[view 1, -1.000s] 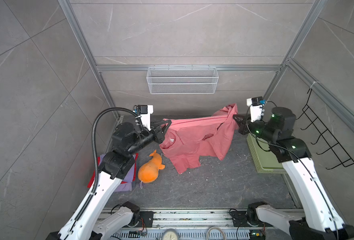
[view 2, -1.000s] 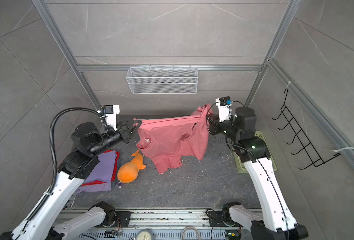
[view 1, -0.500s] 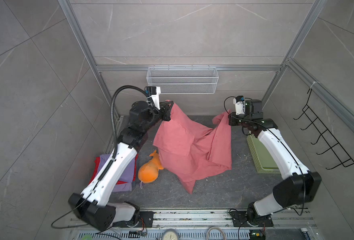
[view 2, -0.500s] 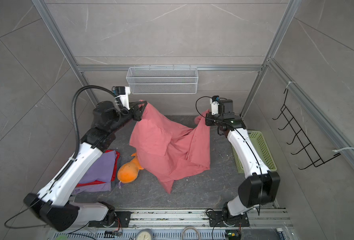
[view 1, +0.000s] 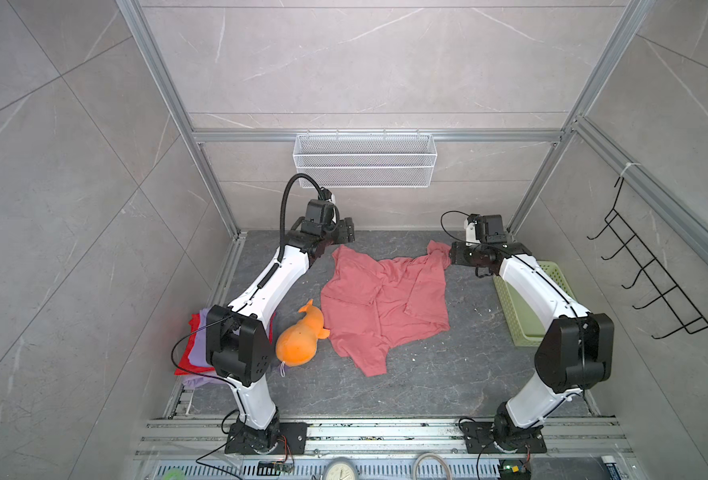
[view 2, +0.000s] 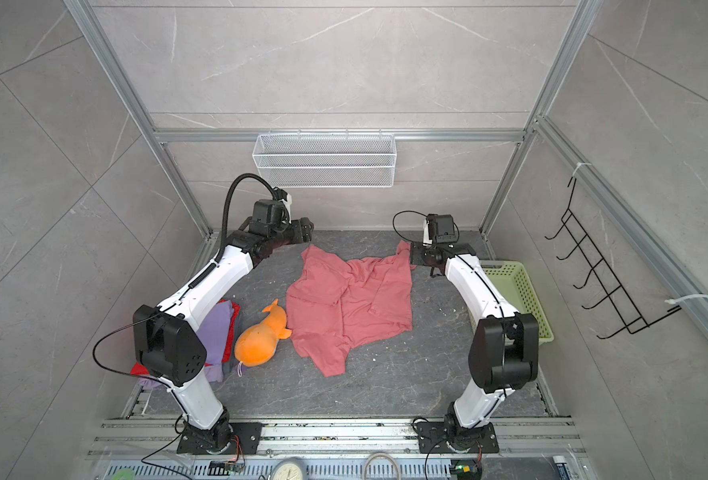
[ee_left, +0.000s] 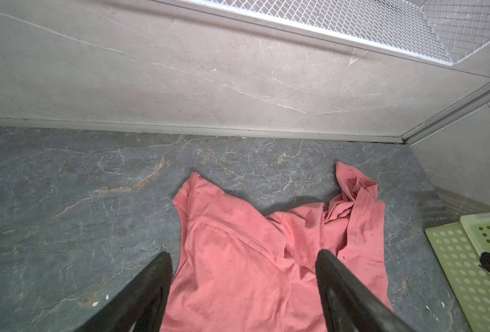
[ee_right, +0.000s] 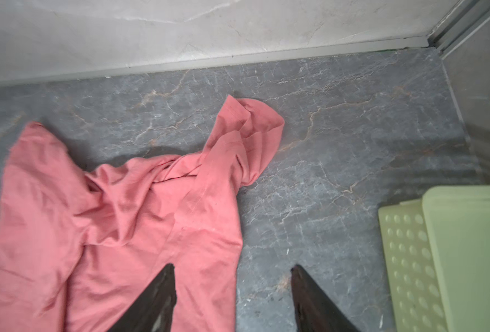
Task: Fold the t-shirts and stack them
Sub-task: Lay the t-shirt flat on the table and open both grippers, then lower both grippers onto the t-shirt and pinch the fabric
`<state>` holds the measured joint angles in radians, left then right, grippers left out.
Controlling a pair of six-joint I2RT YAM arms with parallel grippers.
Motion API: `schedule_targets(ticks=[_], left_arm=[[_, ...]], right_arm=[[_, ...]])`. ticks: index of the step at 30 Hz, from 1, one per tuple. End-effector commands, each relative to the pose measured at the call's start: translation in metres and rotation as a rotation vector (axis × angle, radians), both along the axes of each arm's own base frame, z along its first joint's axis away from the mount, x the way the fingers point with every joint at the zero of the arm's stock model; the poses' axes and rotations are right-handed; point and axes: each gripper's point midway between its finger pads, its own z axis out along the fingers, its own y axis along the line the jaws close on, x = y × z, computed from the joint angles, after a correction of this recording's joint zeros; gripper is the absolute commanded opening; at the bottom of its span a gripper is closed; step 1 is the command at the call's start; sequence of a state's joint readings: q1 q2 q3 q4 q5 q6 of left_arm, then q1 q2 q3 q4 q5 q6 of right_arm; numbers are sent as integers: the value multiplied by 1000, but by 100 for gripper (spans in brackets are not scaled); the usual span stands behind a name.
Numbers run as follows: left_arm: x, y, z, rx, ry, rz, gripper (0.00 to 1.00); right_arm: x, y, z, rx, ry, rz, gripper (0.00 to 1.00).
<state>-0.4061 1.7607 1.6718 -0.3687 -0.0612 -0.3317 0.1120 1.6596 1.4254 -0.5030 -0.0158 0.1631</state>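
Observation:
The salmon-pink t-shirt (view 1: 385, 299) (view 2: 346, 303) lies spread but rumpled on the dark floor in both top views, one sleeve bunched at its far right corner (ee_right: 249, 129). My left gripper (view 1: 346, 235) (ee_left: 243, 253) hovers open over the shirt's far left corner, nothing between its fingers. At the far right corner my right gripper (view 1: 454, 255) (ee_right: 233, 266) is open too, one finger over the cloth's edge and the other over bare floor. A lavender-purple t-shirt (view 2: 215, 328) lies on a red one (view 1: 182, 359) at the left, partly hidden by the left arm.
An orange plush toy (view 1: 300, 340) lies against the pink shirt's left edge. A pale green basket (view 1: 527, 307) sits on the floor at the right, behind the right arm. A white wire basket (view 1: 365, 162) hangs on the back wall, a black hook rack (view 1: 651, 282) on the right wall.
Both grippers carried the pink shirt, stretched between them, toward the back wall, then opened and let go. The shirt dropped and now lies on the floor.

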Motion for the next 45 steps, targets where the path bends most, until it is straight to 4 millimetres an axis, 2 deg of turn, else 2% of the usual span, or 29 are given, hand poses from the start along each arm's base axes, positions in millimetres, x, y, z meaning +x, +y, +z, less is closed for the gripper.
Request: schedule_targets(ticks=[1, 5, 7, 9, 11, 14, 17, 21, 26, 29, 34, 36, 37, 40, 43, 45], left_arm=[[-39, 6, 1, -21, 62, -11, 80], [-93, -1, -44, -67, 219, -45, 79], [-124, -9, -68, -97, 302, -68, 78], [-157, -19, -93, -105, 380, -84, 78], [-189, -26, -114, -86, 443, -96, 77], [-225, -16, -138, -17, 521, -40, 78], [-251, -10, -157, -15, 588, -7, 77], [-276, -8, -180, -4, 642, 13, 77], [-295, -10, -203, 33, 687, 3, 76], [-299, -13, -218, 31, 715, 7, 76], [-285, -22, -231, 38, 688, 6, 76], [-278, -28, -235, 59, 683, 1, 74], [-274, -30, -236, 73, 681, -1, 72], [-263, -35, -240, 113, 667, 3, 55], [-256, -38, -243, 131, 660, 16, 33], [-254, -39, -241, 131, 658, 19, 17]], right_arm=[[-24, 20, 2, 132, 4, -2, 64], [-57, 67, -16, 131, 40, 90, 64], [-72, 93, -31, 137, 70, 137, 64], [-83, 110, -51, 135, 97, 155, 63], [-92, 118, -74, 115, 137, 145, 64], [-102, 136, -105, 72, 181, 173, 64], [-104, 146, -126, -1, 185, 191, 64], [-97, 153, -141, -57, 152, 192, 64], [-84, 155, -157, -117, 142, 182, 63], [-80, 155, -166, -148, 162, 183, 59], [-81, 153, -185, -165, 203, 166, 54], [-82, 150, -192, -179, 214, 161, 45], [-81, 150, -193, -181, 213, 159, 35], [-80, 149, -196, -190, 213, 150, 19], [-80, 145, -194, -195, 210, 128, 6], [-81, 140, -186, -197, 194, 103, 4]])
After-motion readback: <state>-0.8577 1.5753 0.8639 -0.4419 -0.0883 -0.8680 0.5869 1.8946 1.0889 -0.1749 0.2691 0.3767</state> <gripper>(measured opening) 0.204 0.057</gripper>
